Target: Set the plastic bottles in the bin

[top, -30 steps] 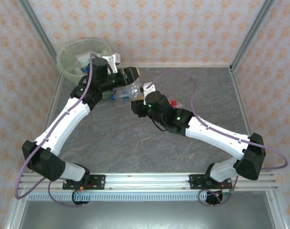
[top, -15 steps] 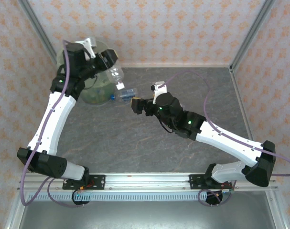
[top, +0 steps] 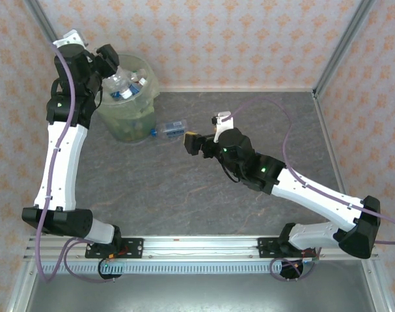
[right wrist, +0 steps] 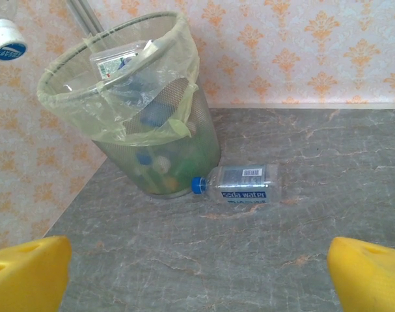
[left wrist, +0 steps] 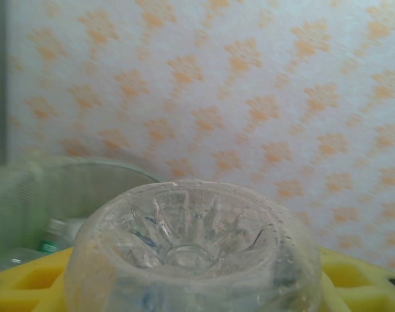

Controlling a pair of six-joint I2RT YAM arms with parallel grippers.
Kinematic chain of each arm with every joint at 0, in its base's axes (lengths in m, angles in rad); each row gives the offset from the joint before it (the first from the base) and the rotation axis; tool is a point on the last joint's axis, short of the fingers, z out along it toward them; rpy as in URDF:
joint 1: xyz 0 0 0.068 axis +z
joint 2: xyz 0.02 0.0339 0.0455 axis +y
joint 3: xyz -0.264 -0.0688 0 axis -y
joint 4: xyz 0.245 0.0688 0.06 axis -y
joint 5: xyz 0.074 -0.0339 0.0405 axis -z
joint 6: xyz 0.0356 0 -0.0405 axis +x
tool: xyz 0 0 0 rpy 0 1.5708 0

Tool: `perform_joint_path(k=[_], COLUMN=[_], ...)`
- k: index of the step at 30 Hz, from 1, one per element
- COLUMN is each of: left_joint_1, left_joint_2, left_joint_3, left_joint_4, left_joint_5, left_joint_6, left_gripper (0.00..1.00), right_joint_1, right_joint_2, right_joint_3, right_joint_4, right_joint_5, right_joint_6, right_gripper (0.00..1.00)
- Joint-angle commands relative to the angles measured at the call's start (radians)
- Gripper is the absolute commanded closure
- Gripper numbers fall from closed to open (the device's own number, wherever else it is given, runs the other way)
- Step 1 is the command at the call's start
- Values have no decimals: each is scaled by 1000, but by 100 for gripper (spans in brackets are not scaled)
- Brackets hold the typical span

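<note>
Grey, stone-patterned counter (top: pixel 184 195) lies almost bare in front of the two arm bases. Out over its middle hangs the right pincer (top: pixel 192 142), spread wide and holding nothing; in the right wrist view its yellow fingertips (right wrist: pixel 28 270) stand at the two lower corners. A second ago it was closed, meeting the other pincer over a clear bottle at mid-counter. It has since let go and drawn a little back.

Just beyond it the lying bottle (top: pixel 172 127) rests on its side on the counter. This one is clear, with a blue label, and its blue cap points at the bin's foot, just beside it.

Farther on stands the bin (top: pixel 151 84), its bag folded over the rim and many bottles already inside.

Farthest and highest is the left pincer (top: pixel 110 60), which has swung up and away from the counter. It pinches the handed-over bottle (left wrist: pixel 184 253), whose ribbed base faces the left wrist camera. The bottle's white cap (right wrist: pixel 6 40) hangs above the front part of the bin's mouth.

By my judgement the handover is done, a drop comes next, and the lying bottle waits for the freed right pincer.
</note>
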Motion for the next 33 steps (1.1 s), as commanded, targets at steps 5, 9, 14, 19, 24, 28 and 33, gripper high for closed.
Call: perform_joint_path(k=[5,9,14,19,24,28,33], left_joint_1=[30,61,111,150,179,192,198], left_joint_2=[33,70,135,217,322,397,493], left_joint_3=[17,-7,-36,-40,29,64,106], left_joint_4=[186,274,354,432,461,488,514], left_joint_5=[-308,-348,-334,-271,-222,-203,-195], left_joint_6=[191,244,275,294,324,345,366], left_gripper=[41,41,41,41,40,40,40], right_joint_1=[-32,-44,-55,-60,-60,-60,-60], right_joint_2=[16,56,108,168,202,220,229], right_joint_3=[32,73,144,226,269,287,302], right_joint_4=[18,4,-43,-114,-162,-190,-210], right_joint_5=[-29,-53,-77,-85,-88,-90,-76], right_joint_6=[-28,-33,-35,-37,-19,-8,2], right_gripper=[0,0,0,0,0,0,0])
